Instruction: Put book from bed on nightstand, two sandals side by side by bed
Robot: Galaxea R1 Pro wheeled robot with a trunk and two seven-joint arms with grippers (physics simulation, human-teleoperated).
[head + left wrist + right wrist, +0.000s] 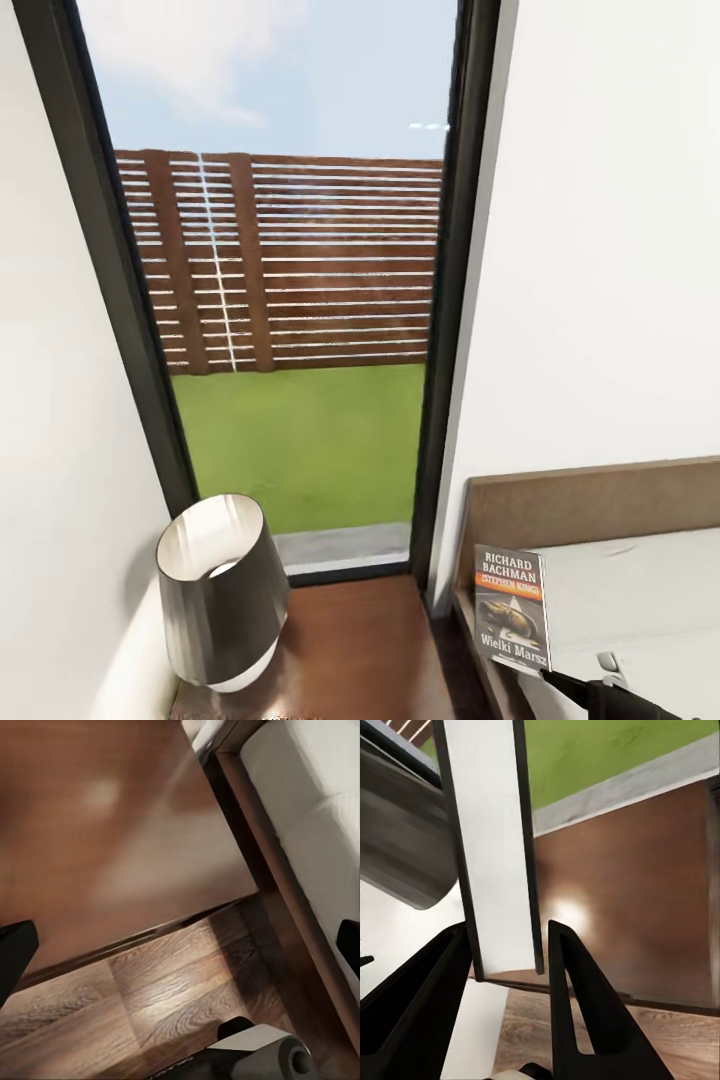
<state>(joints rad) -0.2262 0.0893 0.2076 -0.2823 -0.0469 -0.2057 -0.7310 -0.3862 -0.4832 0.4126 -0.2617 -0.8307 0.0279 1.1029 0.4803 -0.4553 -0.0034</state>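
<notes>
Black right gripper (pixel 510 967) pinches the book (pixel 512 608); wrist shows it edge-on.

Nightstand (pixel 360 650): glossy reddish-brown wood, bright glare on top. Floor (pixel 150 1005): wood planks, visible grain, soft sheen. Bed (pixel 315 817): matt off-white mattress, looks like cloth; dark wood frame, headboard duller brown. Book (pixel 512 608): paper cover, slight sheen. Lamp (pixel 222 590) at 9 o'clock from book: smooth dark shade, streaky metallic sheen. Right gripper (pixel 510 975): matt black fingers, plastic-looking.
</notes>
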